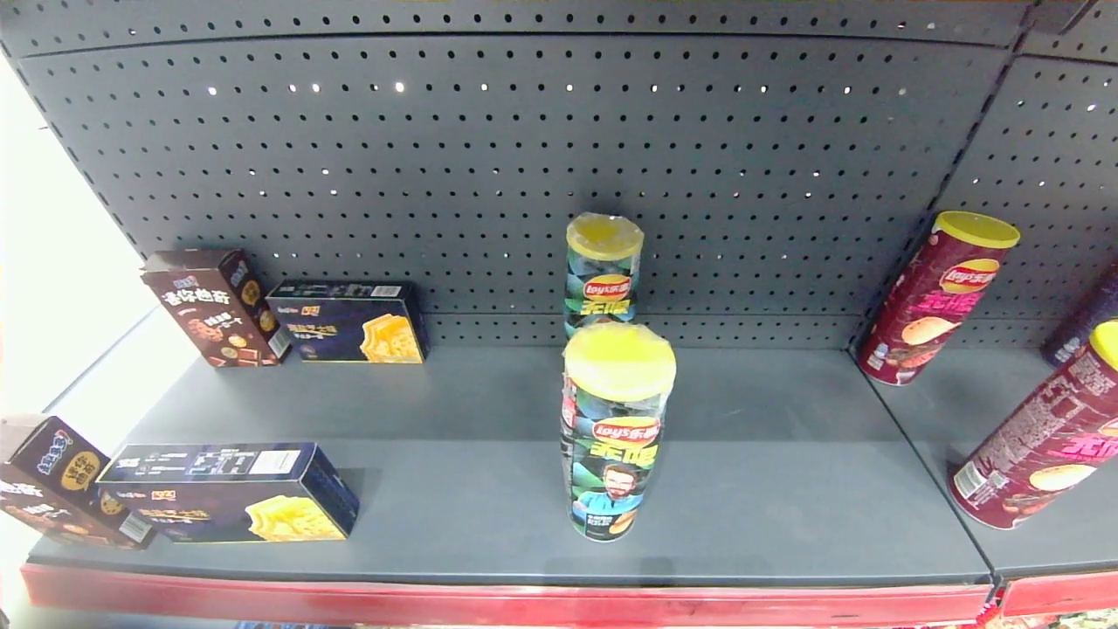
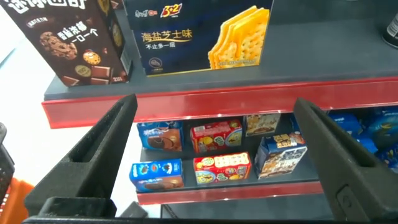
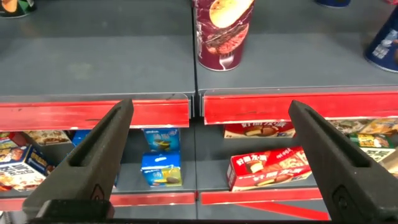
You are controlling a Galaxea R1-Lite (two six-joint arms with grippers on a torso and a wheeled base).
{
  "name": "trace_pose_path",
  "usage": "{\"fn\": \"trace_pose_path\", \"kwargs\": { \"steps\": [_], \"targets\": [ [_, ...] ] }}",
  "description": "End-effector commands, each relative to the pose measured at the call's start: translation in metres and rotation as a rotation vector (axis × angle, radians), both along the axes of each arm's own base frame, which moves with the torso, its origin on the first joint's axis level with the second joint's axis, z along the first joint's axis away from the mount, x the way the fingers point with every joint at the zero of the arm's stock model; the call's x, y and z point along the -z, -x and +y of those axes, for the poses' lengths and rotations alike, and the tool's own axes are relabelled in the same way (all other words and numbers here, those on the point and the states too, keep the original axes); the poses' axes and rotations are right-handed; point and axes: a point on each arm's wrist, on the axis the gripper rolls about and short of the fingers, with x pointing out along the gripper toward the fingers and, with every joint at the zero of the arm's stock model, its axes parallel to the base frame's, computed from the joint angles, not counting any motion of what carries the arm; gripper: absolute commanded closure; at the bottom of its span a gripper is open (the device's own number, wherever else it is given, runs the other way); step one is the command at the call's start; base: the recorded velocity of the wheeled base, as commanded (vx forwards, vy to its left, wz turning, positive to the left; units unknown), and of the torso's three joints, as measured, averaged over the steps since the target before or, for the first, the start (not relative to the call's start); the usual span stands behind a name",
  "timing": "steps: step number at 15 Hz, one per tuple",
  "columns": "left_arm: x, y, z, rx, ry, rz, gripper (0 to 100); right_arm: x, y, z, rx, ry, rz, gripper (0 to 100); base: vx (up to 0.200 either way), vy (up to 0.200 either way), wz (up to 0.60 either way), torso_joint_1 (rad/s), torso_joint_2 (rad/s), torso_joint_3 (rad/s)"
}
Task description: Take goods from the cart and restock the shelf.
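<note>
Two green cans (image 1: 617, 428) on grey shelf (image 1: 786, 472)

left gripper (image 2: 211, 155) – jaws wide apart | right gripper (image 3: 208, 155) – same

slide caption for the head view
Front green can lines up with rear green can on shelf; boxes left, maroon cans right.

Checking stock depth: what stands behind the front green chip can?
A second green chip can with a yellow lid, before the pegboard back panel. The front can hides its lower part.
</note>
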Motion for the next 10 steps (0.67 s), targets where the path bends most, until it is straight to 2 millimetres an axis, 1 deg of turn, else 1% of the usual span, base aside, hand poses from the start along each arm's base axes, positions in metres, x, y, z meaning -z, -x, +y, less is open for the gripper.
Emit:
{"fn": "trace_pose_path", "kwargs": {
  "steps": [1, 4, 10],
  "targets": [
    [-0.0001, 0.0001, 0.0, 0.002, -0.002, -0.001, 0, -0.0001, -0.0002, 0.0, 0.0, 0.0, 0.003, 0, 0.0, 0.0, 0.0, 0.0, 0.0, 0.0],
    [0.0003, 0.0, 0.0, 0.002, 0.001, 0.001, 0, -0.0001, -0.0001, 0.0, 0.0, 0.0, 0.001, 0, -0.2, 0.0, 0.0, 0.004, 0.01, 0.004],
    [-0.0001, 0.0001, 0.0, 0.002, 0.001, -0.001, 0, -0.0001, -0.0001, 0.0, 0.0, 0.0, 0.001, 0, 0.0, 0.0, 0.0, 0.0, 0.0, 0.0]
  ]
}}
